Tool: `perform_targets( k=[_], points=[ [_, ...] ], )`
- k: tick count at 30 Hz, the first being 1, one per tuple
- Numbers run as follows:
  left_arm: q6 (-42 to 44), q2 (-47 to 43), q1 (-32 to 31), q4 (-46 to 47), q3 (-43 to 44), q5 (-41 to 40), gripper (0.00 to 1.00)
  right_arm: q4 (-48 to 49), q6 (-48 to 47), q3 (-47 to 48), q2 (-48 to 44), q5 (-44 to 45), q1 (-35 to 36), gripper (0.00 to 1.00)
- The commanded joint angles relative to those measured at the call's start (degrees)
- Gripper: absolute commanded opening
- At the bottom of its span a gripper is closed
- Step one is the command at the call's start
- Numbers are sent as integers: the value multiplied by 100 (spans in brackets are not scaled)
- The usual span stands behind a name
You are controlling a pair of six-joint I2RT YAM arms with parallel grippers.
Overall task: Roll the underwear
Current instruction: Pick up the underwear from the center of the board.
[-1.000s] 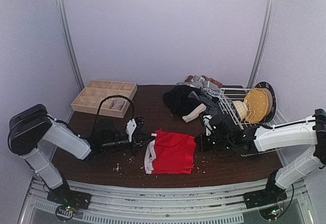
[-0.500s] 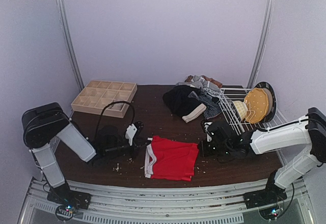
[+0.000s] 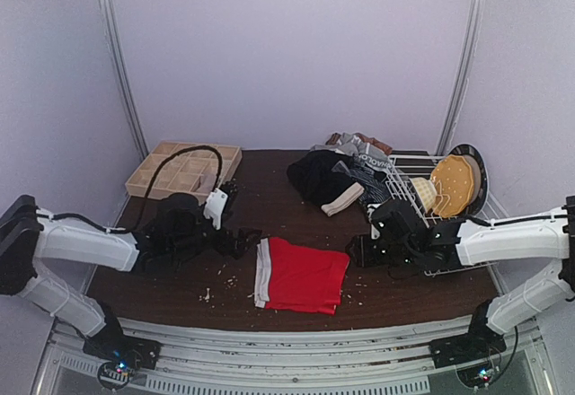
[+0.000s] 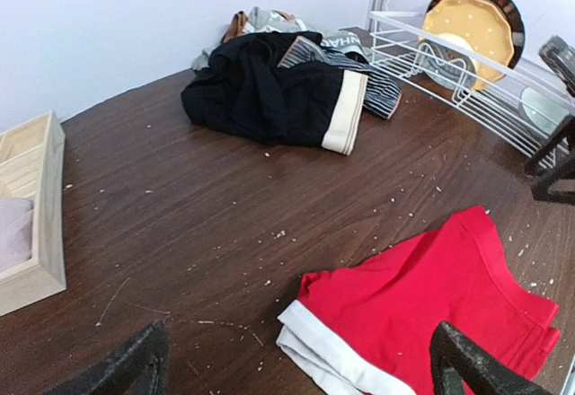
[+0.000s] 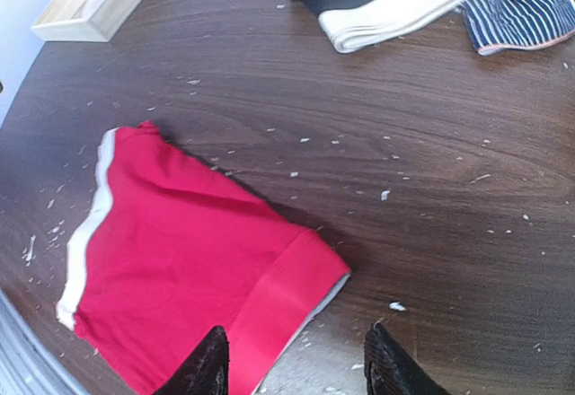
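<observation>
**Left claw (image 4: pixel 298 330) and right claw (image 5: pixel 296 329) both released, red underwear (image 3: pixel 301 276) flat between them**

Your left claw is spread wide and holds nothing. It sits low over the worktop (image 4: pixel 207 224), just beside the waistband end of the red underwear. Your right claw has its fingers parted above the red leg hem on the opposite side, not clamped on it. The red pair lies flat near the middle of the near edge. The other underwear (image 3: pixel 337 175) is heaped toward the far edge, beside the wire rack (image 3: pixel 400 188). The wooden tray (image 3: pixel 184 169) sits in the far left corner.
</observation>
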Motion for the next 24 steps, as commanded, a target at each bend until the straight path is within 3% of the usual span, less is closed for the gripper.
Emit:
perform_targets(
  k=[1,5,11,24],
  points=[
    [-1127,-838,-184,-1998,312,-501,98,-377,-134,186,-179,-88,559,48],
    [-2675,-1158,-298,-3555,384,343,98,-696,-418,393,145,198,1396,46],
    [-3791,-966,-1100,-4244,317,382,98,-863,-780,625,753,587,2144,52],
    [-4760,-260,-1247,-3610,342,848,98,-1216,-1686,898,1312,928,2383,78]
  ],
)
